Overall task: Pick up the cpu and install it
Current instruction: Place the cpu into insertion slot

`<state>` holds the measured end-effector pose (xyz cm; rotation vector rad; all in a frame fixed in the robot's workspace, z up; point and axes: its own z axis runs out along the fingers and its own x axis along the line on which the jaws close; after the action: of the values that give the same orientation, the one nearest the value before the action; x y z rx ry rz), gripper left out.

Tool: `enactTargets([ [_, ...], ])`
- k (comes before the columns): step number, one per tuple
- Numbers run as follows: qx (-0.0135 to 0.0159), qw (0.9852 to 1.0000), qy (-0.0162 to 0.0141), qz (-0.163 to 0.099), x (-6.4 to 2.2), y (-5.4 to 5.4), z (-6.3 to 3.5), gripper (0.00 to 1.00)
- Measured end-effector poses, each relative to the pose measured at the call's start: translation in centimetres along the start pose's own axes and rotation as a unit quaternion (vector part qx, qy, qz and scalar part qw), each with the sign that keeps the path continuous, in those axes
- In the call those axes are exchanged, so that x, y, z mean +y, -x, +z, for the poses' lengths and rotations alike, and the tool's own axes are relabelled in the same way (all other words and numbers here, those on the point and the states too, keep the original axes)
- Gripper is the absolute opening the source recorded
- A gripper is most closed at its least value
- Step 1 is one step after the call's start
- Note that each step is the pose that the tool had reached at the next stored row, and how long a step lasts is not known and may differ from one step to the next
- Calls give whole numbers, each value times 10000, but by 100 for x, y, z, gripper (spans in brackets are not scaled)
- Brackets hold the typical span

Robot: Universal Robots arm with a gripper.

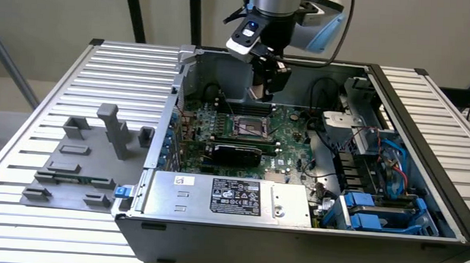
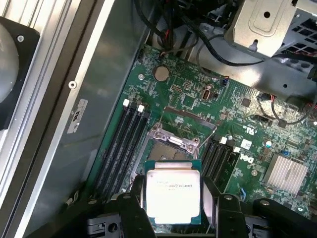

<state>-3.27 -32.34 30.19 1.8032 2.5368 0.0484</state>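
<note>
CPU (image 2: 173,191) is pinched in the pincer (image 2: 174,201). One black finger (image 2: 134,198) sits on each of two opposite edges. The pale metal top with its print faces the wrist camera, and the chip is held level in the air above the board.

Exterior view, near to far:
- The near wall of the open computer case (image 1: 293,247) stands on the slatted metal surface (image 1: 63,64).
- Just inside that wall is a silver power supply box (image 1: 228,196) with a black label.
- On the exterior view's right of it are blue drive brackets (image 1: 370,212).
- On the exterior view's left, outside the case, grey fixture blocks (image 1: 83,154) stand on a grey plate on the surface.
- Past the power supply, a black card (image 1: 234,150) lies across the green motherboard (image 1: 291,125).
- Just beyond the card is the socket (image 1: 251,127), with its frame open and the contact field exposed.
- Farther still, the pincer (image 1: 270,86) hangs over the far part of the board, above the socket level and not touching anything below. The arm comes down from above the far case wall.

Wrist view: the socket (image 2: 171,146) shows just past the chip's edge, partly covered by it. Memory slots (image 2: 121,144) run along both sides of the socket. A coin cell (image 2: 161,73) sits farther out on the board, and a finned heatsink (image 2: 286,173) lies well off to one side.
</note>
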Motion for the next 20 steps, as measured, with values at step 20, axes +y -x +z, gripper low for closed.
enactTargets([
  [20, -143, 9916, -35, 1282, -29, -31, 318, 55],
])
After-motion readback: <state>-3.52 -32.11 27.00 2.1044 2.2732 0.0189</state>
